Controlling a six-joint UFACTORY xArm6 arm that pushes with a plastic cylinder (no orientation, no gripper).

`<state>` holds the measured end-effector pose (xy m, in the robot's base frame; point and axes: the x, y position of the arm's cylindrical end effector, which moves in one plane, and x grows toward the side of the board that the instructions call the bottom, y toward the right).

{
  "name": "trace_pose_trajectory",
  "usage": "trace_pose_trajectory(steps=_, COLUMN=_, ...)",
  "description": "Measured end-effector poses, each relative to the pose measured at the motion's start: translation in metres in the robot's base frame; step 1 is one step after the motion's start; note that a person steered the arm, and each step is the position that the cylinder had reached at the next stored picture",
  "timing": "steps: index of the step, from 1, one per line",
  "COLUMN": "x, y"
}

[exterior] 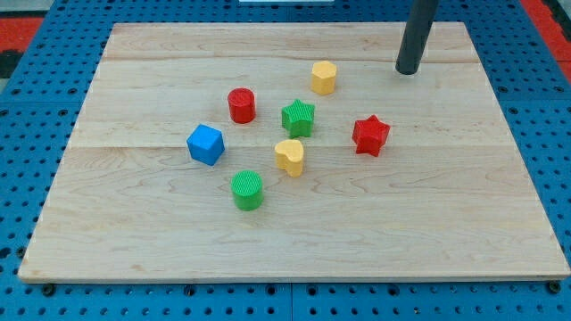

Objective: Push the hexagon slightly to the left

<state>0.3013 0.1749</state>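
The yellow hexagon (323,78) sits on the wooden board (134,232) toward the view's top, right of centre. My tip (409,70) rests on the board to the hexagon's right, at about the same height in the view, with a clear gap between them. The dark rod rises from the tip out of the view's top.
Below the hexagon lie a green star (298,118), a red cylinder (241,105), a red star (370,135), a yellow heart-like block (290,157), a blue cube (205,144) and a green cylinder (247,190). Blue pegboard (27,107) surrounds the board.
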Motion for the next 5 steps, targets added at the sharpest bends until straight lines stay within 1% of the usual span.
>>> trace_pose_trajectory(steps=2, x=0.000, y=0.006)
trace_pose_trajectory(steps=3, x=0.000, y=-0.015)
trace_pose_trajectory(steps=4, x=0.001, y=-0.051)
trace_pose_trajectory(steps=5, x=0.033, y=-0.068)
